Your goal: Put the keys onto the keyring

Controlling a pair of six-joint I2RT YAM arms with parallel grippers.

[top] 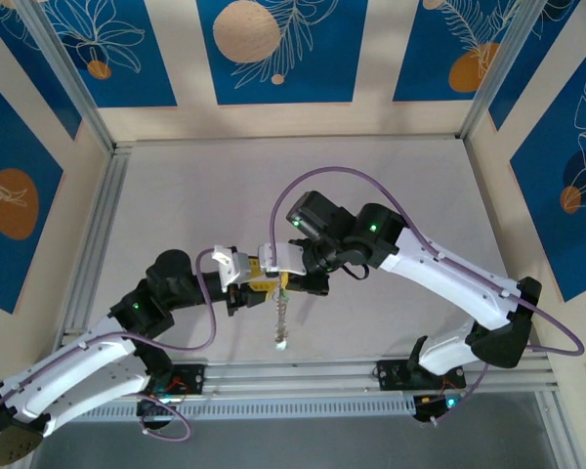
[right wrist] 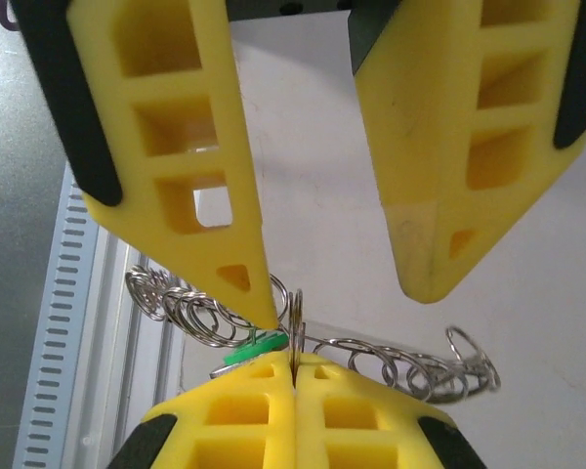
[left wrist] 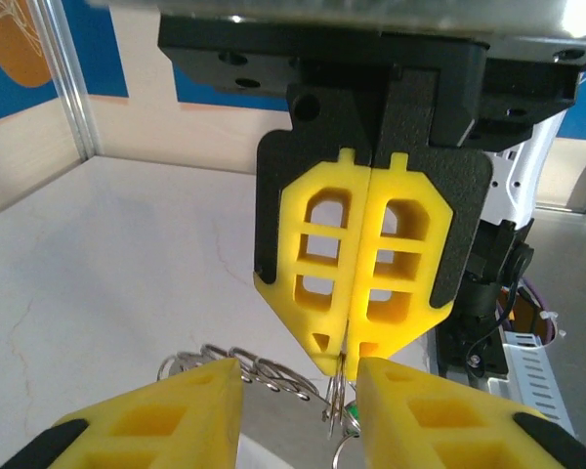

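The right hand (right wrist: 293,363) is clamped shut on the keyring (right wrist: 297,315), over the bench (top: 176,195). The green key (right wrist: 249,349) sits against the ring, just beside those fingertips. The left hand (right wrist: 347,303) faces it, fingers spread wide apart on either side of the ring. The chain (right wrist: 200,313) trails sideways.

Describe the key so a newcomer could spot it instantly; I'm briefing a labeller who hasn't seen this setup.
Over the middle of the table, the left gripper and right gripper meet tip to tip. In the right wrist view, the key sits just left of the right gripper's tips, shut on the keyring. It is the one bright green piece among silvery chain loops and yellow fingers.
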